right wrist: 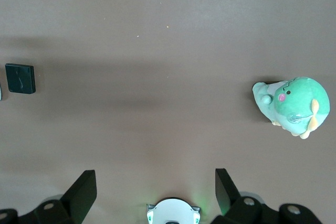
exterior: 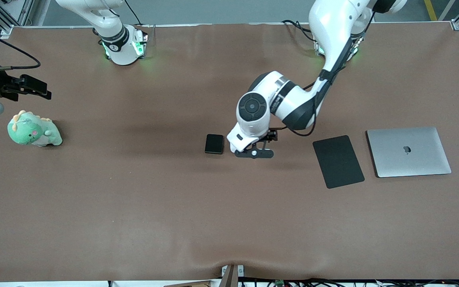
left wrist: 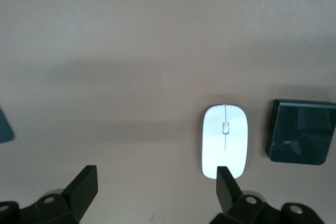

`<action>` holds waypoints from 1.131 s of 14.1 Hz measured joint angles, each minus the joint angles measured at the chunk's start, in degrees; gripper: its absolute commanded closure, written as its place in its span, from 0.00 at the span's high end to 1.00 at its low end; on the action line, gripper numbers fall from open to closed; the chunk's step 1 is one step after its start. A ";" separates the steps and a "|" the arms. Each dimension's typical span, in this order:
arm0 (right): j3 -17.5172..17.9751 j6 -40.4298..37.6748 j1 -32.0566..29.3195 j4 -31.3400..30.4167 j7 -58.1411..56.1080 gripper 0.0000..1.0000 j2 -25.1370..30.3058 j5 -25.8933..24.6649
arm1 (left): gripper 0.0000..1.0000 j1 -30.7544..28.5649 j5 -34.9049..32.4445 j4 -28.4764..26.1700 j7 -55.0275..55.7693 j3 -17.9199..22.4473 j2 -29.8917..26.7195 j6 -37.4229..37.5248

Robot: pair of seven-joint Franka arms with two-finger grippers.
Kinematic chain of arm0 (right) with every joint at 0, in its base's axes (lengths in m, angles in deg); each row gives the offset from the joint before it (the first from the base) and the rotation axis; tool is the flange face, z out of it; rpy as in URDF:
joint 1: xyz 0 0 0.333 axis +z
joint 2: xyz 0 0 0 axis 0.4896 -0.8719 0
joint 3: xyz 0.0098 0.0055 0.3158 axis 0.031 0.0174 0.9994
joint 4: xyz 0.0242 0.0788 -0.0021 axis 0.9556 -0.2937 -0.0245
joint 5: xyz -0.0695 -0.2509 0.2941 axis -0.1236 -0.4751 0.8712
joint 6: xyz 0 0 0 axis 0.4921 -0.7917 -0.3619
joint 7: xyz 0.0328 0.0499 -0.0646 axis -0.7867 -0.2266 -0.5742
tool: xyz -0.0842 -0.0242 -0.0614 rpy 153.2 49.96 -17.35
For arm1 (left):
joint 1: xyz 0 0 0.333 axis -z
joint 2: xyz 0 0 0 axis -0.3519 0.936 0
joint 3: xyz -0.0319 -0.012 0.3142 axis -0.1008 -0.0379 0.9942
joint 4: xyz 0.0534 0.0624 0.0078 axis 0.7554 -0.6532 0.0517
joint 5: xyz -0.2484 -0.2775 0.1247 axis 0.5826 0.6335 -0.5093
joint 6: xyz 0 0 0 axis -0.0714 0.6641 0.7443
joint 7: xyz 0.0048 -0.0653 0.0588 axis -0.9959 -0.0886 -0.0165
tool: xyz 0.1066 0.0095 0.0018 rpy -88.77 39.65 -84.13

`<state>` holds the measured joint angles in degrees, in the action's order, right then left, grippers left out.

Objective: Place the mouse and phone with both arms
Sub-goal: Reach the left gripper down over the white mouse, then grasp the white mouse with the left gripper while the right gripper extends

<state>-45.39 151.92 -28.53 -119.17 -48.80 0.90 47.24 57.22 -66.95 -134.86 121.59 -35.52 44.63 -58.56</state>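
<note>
The white oval mouse (left wrist: 224, 141) lies on the brown table beside the black phone (left wrist: 302, 139), on the side toward the left arm's end. In the front view the phone (exterior: 214, 144) shows, while the left arm's hand hides the mouse. My left gripper (exterior: 254, 153) hangs over the table just beside the mouse, open and empty (left wrist: 157, 187); one fingertip (left wrist: 227, 179) overlaps the mouse's end in its wrist view. My right gripper (exterior: 37, 88) waits high over the right arm's end of the table, open and empty (right wrist: 156, 190). The phone is small in the right wrist view (right wrist: 20, 78).
A green plush dinosaur (exterior: 33, 130) sits under the right gripper's area and shows in the right wrist view (right wrist: 292, 106). A flat black mat (exterior: 338, 161) and a closed silver laptop (exterior: 408, 151) lie toward the left arm's end. The right arm's base (right wrist: 172, 213) glows green.
</note>
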 measured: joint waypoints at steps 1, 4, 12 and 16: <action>0.00 0.13 0.00 0.03 0.00 1.00 -0.23 0.00 | 1.00 0.71 0.00 -0.02 1.13 -0.01 1.17 -1.01; -0.01 0.64 -0.03 0.06 -0.05 1.00 -1.44 0.00 | 1.00 2.81 0.00 -0.02 3.56 -0.02 4.52 -5.08; 0.03 4.08 -0.10 0.23 -0.37 1.00 -3.86 0.06 | 1.00 3.35 0.00 -0.01 2.29 -0.06 8.32 -12.93; 0.17 5.22 -0.10 0.25 -0.62 1.00 -5.69 0.27 | 1.00 3.78 0.00 0.05 2.29 -0.12 8.42 -13.34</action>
<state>-45.22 157.14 -28.63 -118.92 -49.42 -4.79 47.51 60.99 -66.96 -134.81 123.87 -35.64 53.05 -71.90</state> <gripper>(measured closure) 0.000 0.000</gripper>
